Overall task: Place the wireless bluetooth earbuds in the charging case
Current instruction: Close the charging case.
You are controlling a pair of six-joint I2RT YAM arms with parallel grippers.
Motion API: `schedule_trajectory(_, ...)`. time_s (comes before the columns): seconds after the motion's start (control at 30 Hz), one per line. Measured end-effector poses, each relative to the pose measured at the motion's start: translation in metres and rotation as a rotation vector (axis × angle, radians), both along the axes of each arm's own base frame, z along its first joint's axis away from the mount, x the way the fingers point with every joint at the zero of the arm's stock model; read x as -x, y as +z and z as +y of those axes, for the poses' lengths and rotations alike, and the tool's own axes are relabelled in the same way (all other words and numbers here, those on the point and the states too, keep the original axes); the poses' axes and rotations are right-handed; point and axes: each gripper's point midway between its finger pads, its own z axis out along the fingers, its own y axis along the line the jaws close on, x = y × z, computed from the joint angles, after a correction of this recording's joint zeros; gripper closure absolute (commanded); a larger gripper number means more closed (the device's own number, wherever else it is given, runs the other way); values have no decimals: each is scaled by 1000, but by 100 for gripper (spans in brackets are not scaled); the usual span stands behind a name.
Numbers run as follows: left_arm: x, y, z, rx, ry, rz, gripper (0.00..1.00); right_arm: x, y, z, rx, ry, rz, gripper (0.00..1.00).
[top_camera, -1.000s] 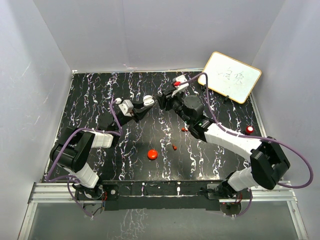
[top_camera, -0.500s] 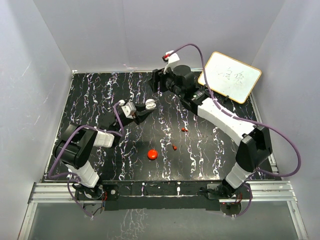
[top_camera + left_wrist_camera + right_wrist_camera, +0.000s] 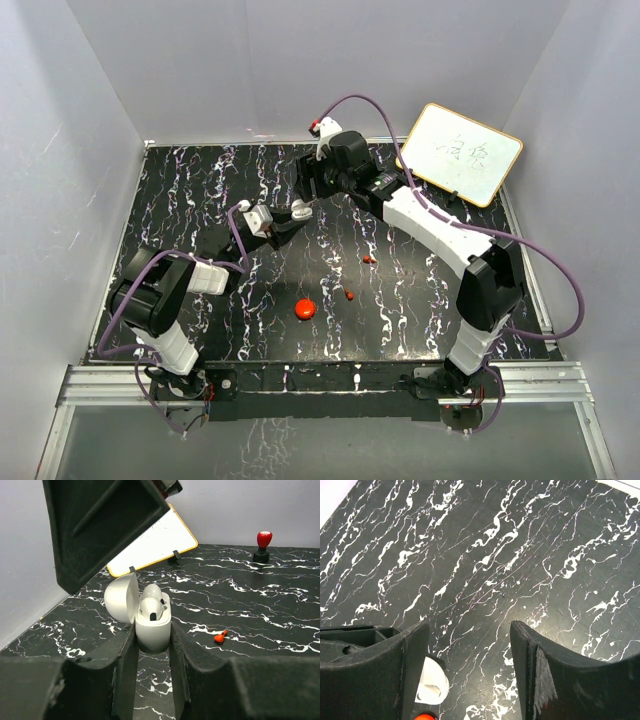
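So the left gripper (image 3: 152,641) is clamped on the open charging case (image 3: 152,622), and the right gripper (image 3: 470,628) hangs wide and empty just over it. The white earbuds sit in the case. I'd pinch one gently.

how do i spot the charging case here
On the black marbled table, find the left gripper. The charging case sits pinched there: a small white shell with its lid flipped open, unlike the small red things lying loose.

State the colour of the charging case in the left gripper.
The charging case is white; it shows best in the left wrist view.
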Motion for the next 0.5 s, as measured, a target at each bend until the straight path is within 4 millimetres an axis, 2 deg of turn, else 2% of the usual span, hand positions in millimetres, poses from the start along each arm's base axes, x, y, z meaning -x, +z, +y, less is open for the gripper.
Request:
schedule_trajectory(0.23, 0, -8, -1, -11, -10, 19, 100, 4, -23, 3, 32, 23, 63, 37)
schedule_trajectory(0.5, 0, -13, -2, -15, -10, 30, 100, 8, -27, 2, 40, 36, 88, 37)
